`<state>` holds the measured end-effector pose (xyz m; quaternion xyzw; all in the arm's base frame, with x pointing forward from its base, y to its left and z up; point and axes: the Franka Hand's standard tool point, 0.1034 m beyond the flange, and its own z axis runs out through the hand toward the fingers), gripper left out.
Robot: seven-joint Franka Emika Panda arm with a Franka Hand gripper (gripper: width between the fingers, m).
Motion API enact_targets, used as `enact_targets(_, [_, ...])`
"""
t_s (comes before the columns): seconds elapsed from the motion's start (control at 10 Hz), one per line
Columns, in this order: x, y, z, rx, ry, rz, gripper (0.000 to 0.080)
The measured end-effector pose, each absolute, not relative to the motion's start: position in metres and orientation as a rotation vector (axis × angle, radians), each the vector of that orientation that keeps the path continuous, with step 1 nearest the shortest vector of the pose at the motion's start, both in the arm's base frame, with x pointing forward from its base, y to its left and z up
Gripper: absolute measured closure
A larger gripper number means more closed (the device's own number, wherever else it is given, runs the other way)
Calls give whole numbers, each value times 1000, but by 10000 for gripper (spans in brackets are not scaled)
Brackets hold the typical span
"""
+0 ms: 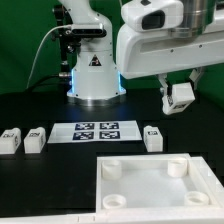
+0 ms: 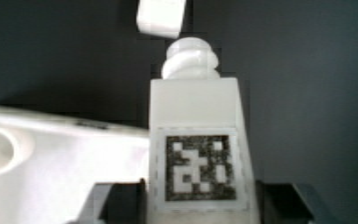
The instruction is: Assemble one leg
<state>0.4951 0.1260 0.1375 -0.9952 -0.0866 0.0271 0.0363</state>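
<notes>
My gripper [image 1: 180, 97] hangs above the table at the exterior view's right and is shut on a leg [image 1: 181, 95], a white block with a square marker. In the wrist view that leg [image 2: 197, 130] fills the middle, marker facing the camera and threaded tip pointing away, with a dark finger [image 2: 114, 200] on each side of it. Three more legs lie on the black table: two at the exterior view's left [image 1: 11, 140] [image 1: 36, 139] and one [image 1: 153, 138] beside the marker board. The large white panel [image 1: 150, 196] with round corner sockets lies in front.
The marker board [image 1: 96, 131] lies flat at the table's middle. The arm's white base [image 1: 95, 75] stands behind it. In the wrist view the panel's edge [image 2: 51, 150] with one socket shows left of the held leg, and another leg [image 2: 162, 18] lies far off.
</notes>
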Motion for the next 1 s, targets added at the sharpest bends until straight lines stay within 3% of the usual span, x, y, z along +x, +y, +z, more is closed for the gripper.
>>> enact_targets(0.1, [499, 120, 138, -3051, -329, -33, 509])
enact_targets(0.3, [559, 91, 166, -3039, -369, -321, 508])
enact_targets(0.5, [593, 81, 178, -2978, -264, -656, 508])
enact_targets(0.8, [589, 66, 175, -2934, -276, -1037, 508])
enact_targets(1.0, [586, 66, 166, -2941, -276, -1011, 508])
